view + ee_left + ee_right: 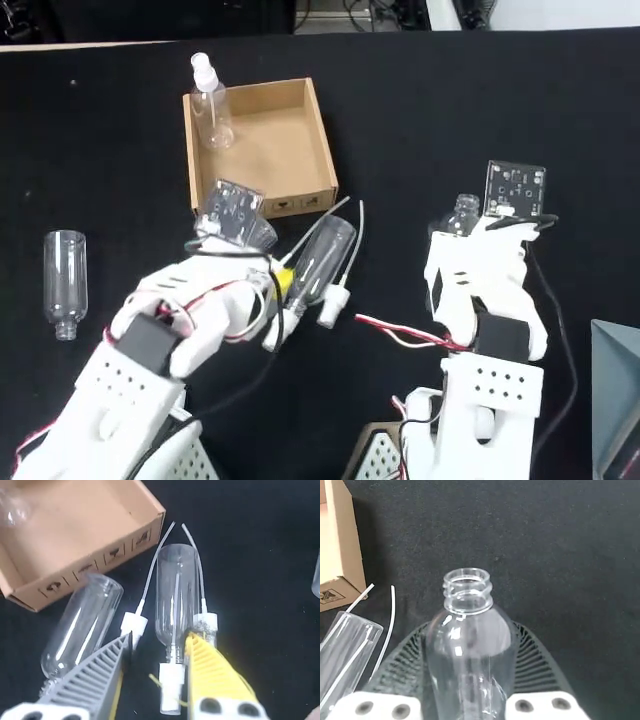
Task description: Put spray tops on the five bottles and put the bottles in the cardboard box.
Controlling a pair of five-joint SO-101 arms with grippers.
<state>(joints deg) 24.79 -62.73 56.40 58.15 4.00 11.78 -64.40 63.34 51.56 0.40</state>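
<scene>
Bottle with spray top (175,590): lying on the surface (260,555) beside the cardboard box (105,560).
Left hand (159,641): partly open around its neck.
Right hand (470,627): gripping an uncapped bottle (468,595).
Risk: bottle possibly rolling away if the jaws are closing off-centre.

black table (480,90) carries a cardboard box (290,203), lying bottles (65,280) and loose spray tops (134,625).

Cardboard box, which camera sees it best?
The high view: it takes in the whole cardboard box from above, all four walls, with a capped bottle standing in one corner. The left wrist view gives a near corner and some floor; the right wrist view catches one outer corner.
</scene>
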